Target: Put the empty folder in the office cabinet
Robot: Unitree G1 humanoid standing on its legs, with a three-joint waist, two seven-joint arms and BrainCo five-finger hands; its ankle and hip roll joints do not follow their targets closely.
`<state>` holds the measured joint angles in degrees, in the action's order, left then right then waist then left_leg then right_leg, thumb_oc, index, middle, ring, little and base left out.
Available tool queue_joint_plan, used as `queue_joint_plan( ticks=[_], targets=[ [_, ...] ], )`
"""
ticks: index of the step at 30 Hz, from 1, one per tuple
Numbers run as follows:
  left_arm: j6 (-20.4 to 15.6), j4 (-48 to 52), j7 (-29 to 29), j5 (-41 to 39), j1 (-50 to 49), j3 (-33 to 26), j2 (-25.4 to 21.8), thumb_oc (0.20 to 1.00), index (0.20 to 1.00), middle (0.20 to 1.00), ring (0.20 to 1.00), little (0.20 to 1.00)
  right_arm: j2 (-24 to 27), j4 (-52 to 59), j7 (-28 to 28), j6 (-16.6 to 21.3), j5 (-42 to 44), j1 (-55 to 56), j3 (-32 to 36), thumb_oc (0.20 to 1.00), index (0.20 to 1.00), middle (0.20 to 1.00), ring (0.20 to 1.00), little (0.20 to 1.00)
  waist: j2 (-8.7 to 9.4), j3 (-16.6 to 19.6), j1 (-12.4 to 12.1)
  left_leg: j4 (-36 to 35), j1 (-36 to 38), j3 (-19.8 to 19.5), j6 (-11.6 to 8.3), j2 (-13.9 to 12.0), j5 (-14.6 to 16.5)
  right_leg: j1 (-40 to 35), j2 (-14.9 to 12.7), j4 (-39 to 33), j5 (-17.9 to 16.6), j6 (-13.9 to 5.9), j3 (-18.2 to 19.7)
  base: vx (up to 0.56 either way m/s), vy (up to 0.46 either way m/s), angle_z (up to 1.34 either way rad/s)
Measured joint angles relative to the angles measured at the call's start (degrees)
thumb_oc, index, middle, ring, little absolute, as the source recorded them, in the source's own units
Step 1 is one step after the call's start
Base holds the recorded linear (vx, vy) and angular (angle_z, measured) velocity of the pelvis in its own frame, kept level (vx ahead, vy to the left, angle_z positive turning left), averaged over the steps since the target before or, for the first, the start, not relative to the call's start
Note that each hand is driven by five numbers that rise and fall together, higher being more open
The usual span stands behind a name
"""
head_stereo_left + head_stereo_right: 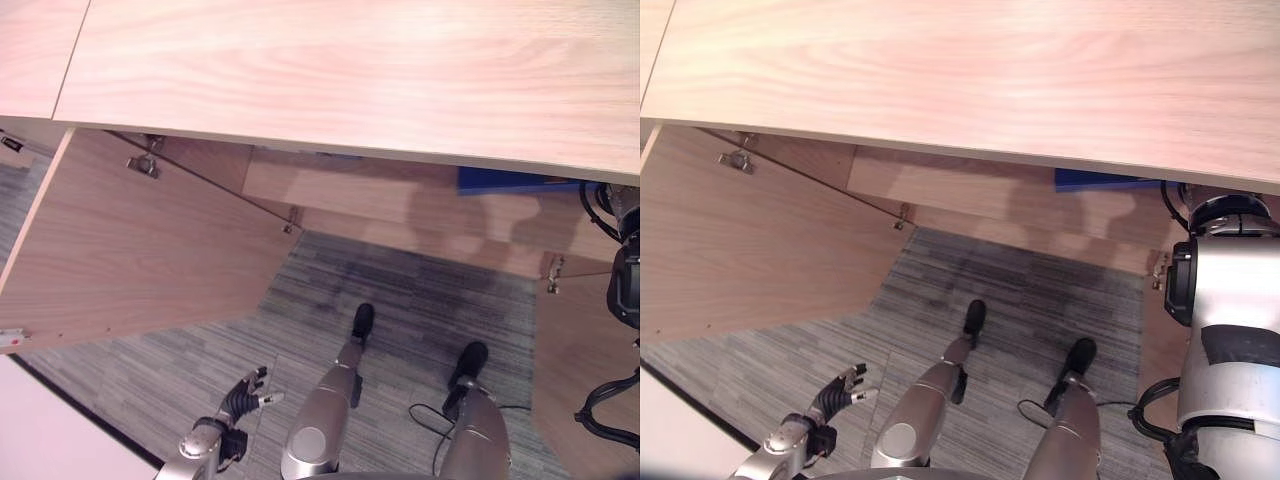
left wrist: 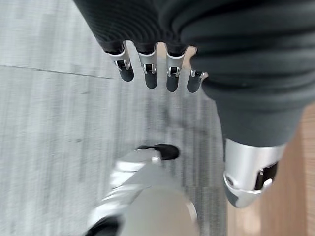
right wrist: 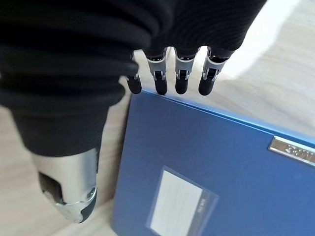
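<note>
Grey striped carpet floor stretches below a low light-wood office cabinet, whose broad top fills the upper part of the eye views. The cabinet's wooden left door stands swung open over the carpet, and another door panel shows at its right end. Just under the cabinet's top edge, toward the right end, a strip of the flat blue folder shows inside. In the right wrist view, the folder, with a pale rectangular label and a metal tab, lies on the light wood. The right hand hangs above the folder's edge, fingers straight and relaxed, holding nothing. The left hand is low beside the cabinet's left door, over the carpet, fingers loosely extended and empty.
</note>
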<state>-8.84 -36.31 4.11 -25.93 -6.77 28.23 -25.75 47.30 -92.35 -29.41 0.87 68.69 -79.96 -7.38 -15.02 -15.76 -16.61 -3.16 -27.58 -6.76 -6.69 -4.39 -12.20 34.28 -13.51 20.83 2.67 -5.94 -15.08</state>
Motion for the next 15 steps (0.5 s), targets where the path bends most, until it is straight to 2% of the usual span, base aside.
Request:
queue_joint_plan(
  ticks=[9, 12, 15],
  targets=[
    [-0.3, 0.4, 1.0, 1.7, 1.4, 1.8, 0.1, 1.000, 1.000, 1.000, 1.000, 1.000, 0.9, 0.0, 0.8, 0.6, 0.8, 0.0, 0.0, 1.000, 1.000, 1.000, 1.000, 1.000, -0.16, -0.1, 0.0, -0.9, -0.1, -0.1, -0.11, 0.7, -0.4, 0.4, -0.8, -0.1, -0.2, -0.35, -0.1, 0.00, -0.003, 0.01],
    [-0.3, 0.4, 0.9, 1.7, 2.7, 2.0, 0.2, 1.000, 1.000, 1.000, 1.000, 1.000, 0.6, 0.3, 1.1, 2.0, 2.2, 0.7, 0.2, 1.000, 1.000, 1.000, 1.000, 1.000, -0.20, -0.1, 0.2, -1.0, -0.1, -0.1, 0.11, 1.0, -0.6, 0.3, -0.9, -0.4, -0.3, -0.56, 0.0, 0.00, 0.013, 0.01],
    [-0.3, 0.4, 0.7, 1.7, 3.8, 1.9, 0.3, 1.000, 1.000, 1.000, 1.000, 1.000, -0.4, 0.7, 2.5, 5.0, 2.2, 2.1, 1.4, 1.000, 1.000, 1.000, 1.000, 1.000, -0.45, -0.3, 0.4, -1.0, 0.0, -0.1, 0.12, 1.0, -0.6, 0.1, -0.9, -0.5, -0.4, -0.65, 0.0, 0.00, 0.000, 0.00]
  ],
)
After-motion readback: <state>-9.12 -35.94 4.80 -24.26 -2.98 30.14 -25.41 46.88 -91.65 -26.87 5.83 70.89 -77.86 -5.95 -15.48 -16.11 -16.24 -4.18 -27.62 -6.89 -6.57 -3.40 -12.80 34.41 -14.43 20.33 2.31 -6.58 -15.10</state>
